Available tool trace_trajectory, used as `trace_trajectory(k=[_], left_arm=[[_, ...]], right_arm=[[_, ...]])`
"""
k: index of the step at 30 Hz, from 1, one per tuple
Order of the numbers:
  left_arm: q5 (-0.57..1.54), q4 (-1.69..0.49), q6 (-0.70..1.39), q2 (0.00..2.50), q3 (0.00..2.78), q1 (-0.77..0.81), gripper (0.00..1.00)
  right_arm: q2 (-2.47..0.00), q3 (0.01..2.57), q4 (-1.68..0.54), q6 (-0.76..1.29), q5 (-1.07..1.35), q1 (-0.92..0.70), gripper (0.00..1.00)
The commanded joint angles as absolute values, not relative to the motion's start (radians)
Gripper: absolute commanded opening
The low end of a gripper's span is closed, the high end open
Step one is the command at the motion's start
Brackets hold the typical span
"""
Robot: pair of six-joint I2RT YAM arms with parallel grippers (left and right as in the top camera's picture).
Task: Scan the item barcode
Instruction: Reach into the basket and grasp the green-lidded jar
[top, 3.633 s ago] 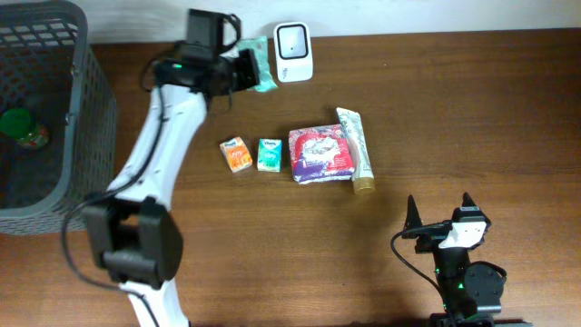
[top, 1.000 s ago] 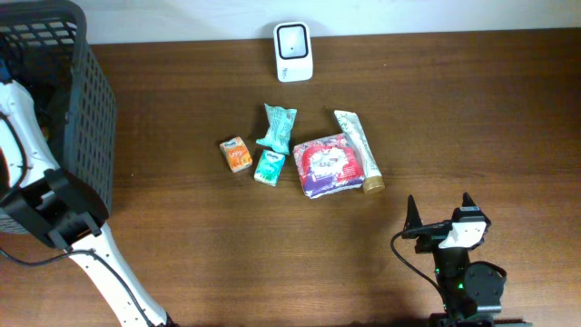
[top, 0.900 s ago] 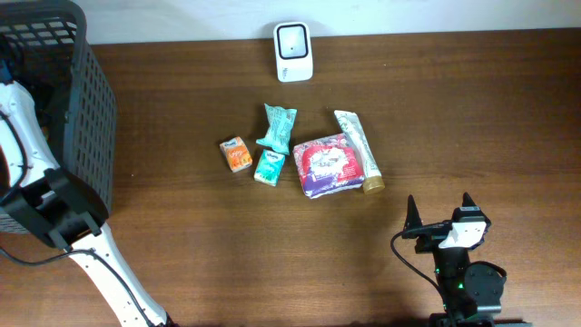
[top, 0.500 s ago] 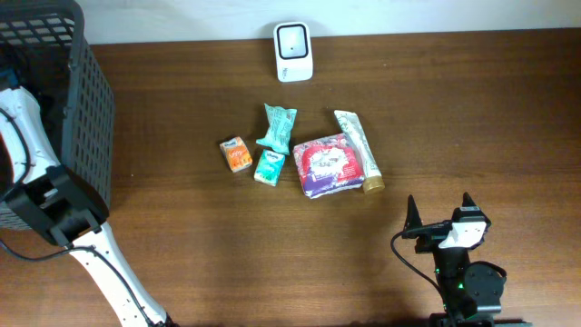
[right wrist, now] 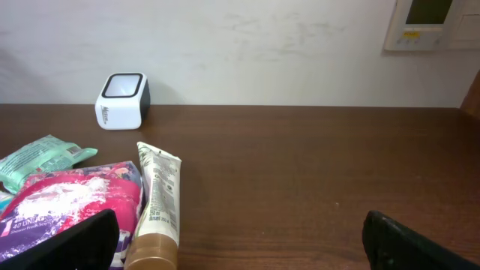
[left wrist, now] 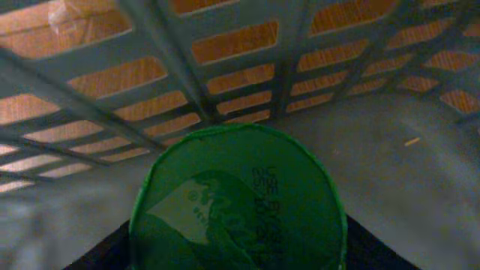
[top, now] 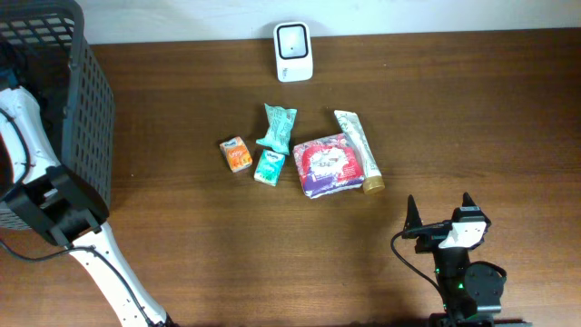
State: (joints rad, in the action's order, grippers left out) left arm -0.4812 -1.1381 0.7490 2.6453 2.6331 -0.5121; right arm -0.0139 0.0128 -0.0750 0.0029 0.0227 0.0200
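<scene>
The left wrist view is filled by the round green lid (left wrist: pixel 237 202) of a jar standing on the floor of the grey mesh basket (top: pixel 91 118). My left gripper (left wrist: pixel 238 236) has come down over it, and its dark fingers (left wrist: pixel 101 251) sit against the lid's rim on both sides, closing on it. From overhead, the left arm (top: pixel 25 127) reaches into the basket and hides both gripper and jar. The white barcode scanner (top: pixel 293 40) stands at the table's far edge. My right gripper (top: pixel 442 211) rests open near the front right, holding nothing.
Mid-table lie an orange pack (top: pixel 237 153), a small teal pack (top: pixel 269 167), a teal wipes pouch (top: pixel 278 126), a pink-purple packet (top: pixel 326 165) and a brown-capped tube (top: pixel 359 150). The basket walls (left wrist: pixel 225 67) close in around the left gripper.
The left fingers have opened and are now closing on the green lid. The left arm has moved from over the table down into the basket. The right arm is unchanged, but the teal wipes pouch has moved from near the scanner to mid-table.
</scene>
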Motion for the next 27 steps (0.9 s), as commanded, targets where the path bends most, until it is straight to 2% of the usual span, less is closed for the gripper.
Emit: trace_trajectory(k=[1,7,11,13,15,27], left_arm=[[-0.495,-1.185,0.747,2.653,2.656,-0.518,0.45],[-0.495,-1.322,0.747,2.653,2.804,-0.512,0.46],[-0.488,-1.481,0.747,2.653,3.045,-0.479,0.47],[-0.406,-1.525,0.747,2.638,3.14,-0.458,0.46],[-0.35,-1.523,0.747,2.59,3.14,-0.438,0.47],[-0.348,-1.517,0.747,2.178,3.14,-0.193,0.5]], right_arm=[[-0.006,0.006,-0.078,0.004,0.014,0.027,0.99],[-0.006,0.006,-0.079,0.004,0.014,0.027,0.99],[-0.006,0.006,-0.079,0.004,0.014,0.027,0.99],[-0.006,0.006,-0.078,0.004,0.014,0.027,0.99],[-0.006,0.006,-0.078,0.004,0.014,0.027,0.99],[-0.006,0.006,-0.078,0.004,0.014,0.027,0.99]])
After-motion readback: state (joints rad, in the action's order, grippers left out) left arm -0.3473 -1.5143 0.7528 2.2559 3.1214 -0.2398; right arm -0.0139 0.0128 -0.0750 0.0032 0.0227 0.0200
